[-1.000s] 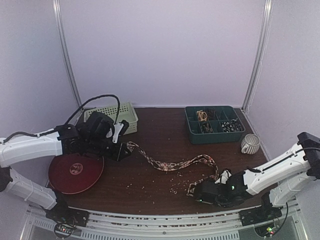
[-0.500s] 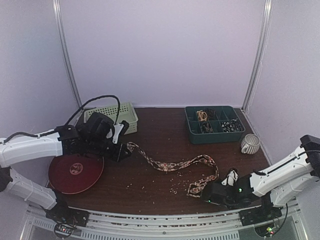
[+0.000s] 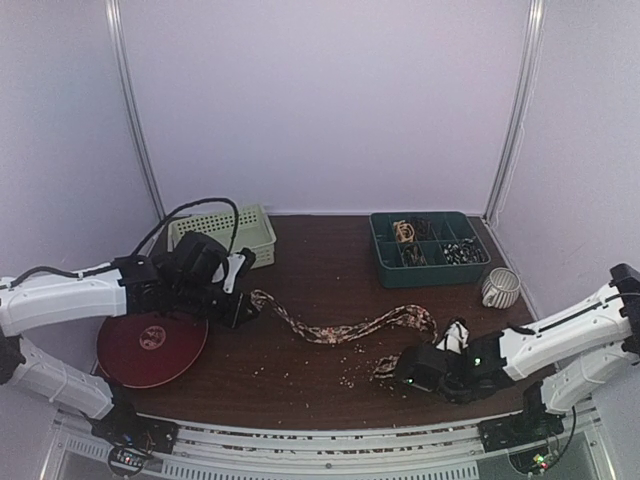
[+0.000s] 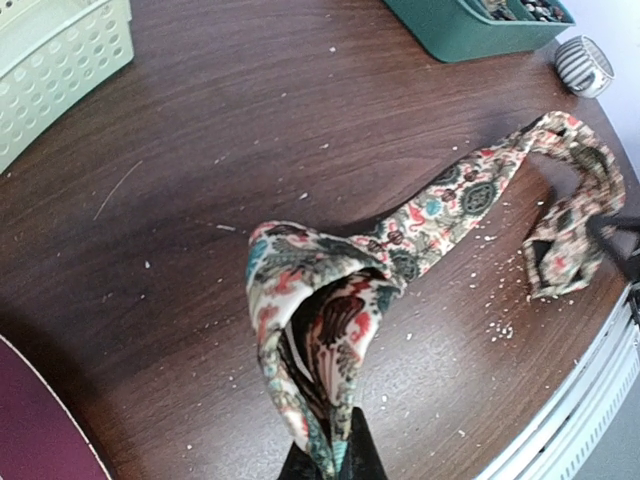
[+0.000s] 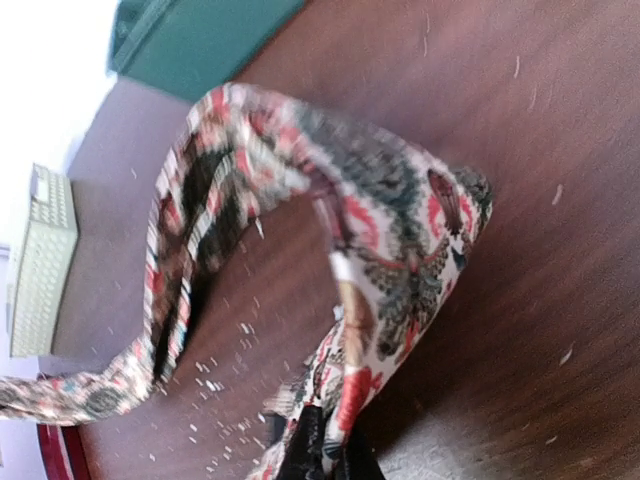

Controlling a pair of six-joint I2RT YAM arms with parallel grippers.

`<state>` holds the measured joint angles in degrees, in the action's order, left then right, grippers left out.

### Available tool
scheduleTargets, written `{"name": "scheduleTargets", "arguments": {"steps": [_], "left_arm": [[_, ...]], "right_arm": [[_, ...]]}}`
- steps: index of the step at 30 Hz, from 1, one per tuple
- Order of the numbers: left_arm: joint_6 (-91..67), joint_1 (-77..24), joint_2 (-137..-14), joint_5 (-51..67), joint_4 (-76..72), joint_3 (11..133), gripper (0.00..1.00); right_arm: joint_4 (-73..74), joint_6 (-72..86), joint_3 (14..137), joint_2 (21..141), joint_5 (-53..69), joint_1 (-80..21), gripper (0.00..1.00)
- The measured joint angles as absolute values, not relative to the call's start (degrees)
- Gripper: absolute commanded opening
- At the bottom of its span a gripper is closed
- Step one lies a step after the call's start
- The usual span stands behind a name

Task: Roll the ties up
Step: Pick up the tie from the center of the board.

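The limp, light tie (image 3: 345,328) snakes across the middle of the table (image 3: 320,250), one end pinched in the left gripper (image 3: 243,310) and the other in the right gripper (image 3: 398,372), and looks best held by its ends.

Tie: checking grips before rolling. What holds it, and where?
The left gripper pinches the tie at one end; the right gripper, at the other.
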<state>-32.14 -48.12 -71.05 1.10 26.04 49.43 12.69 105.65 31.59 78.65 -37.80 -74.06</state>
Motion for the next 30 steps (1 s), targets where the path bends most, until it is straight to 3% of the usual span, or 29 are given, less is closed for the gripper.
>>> {"name": "scheduleTargets", "arguments": {"steps": [11,19,30], "left_arm": [[-32.05,-40.29,-69.95,5.63,26.89,43.62,0.00],[-31.90,-38.74,-71.48,5.37,31.88,43.53,0.00],[-34.61,-38.65,-71.66,5.80,35.62,41.39,0.00]], "right_arm": [[38.50,83.88,43.81,53.25,-40.40,-72.77,0.00],[59.59,84.88,50.94,38.26,-39.81,-72.77,0.00],[74.54,87.83,59.81,41.17,-44.29,-71.48,0.00]]}}
